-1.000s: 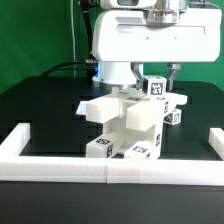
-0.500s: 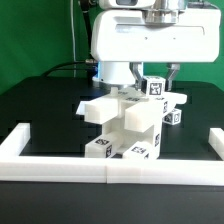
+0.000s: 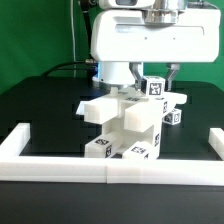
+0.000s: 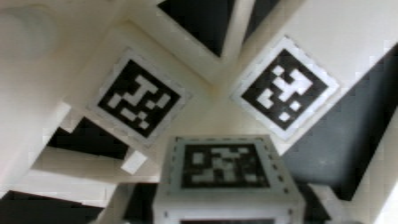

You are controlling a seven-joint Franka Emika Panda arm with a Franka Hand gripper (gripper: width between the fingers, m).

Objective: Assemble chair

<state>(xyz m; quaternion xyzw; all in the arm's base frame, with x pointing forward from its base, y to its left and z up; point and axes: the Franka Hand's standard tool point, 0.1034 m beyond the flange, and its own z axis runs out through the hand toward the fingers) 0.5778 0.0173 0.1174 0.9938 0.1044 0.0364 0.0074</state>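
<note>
At the middle of the black table (image 3: pixel 40 110), the chair (image 3: pixel 128 125) sits as a blocky white cluster. Straight up at its twelve o'clock hangs the gripper (image 3: pixel 156 76), right down over the topmost tagged block (image 3: pixel 155 88). Clamped or loose? Clamped, the fingertips are closed on that block. At six o'clock of the chair runs the low border wall (image 3: pixel 60 163). Wrist view: three tags (image 4: pixel 139 95) packed close, filling the shot.

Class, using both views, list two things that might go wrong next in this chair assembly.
1. The end effector sits low over the stacked chair, so a sideways slip might topple the parts.
2. The stack stands close to the border wall, so a shifted part may jam against it.
</note>
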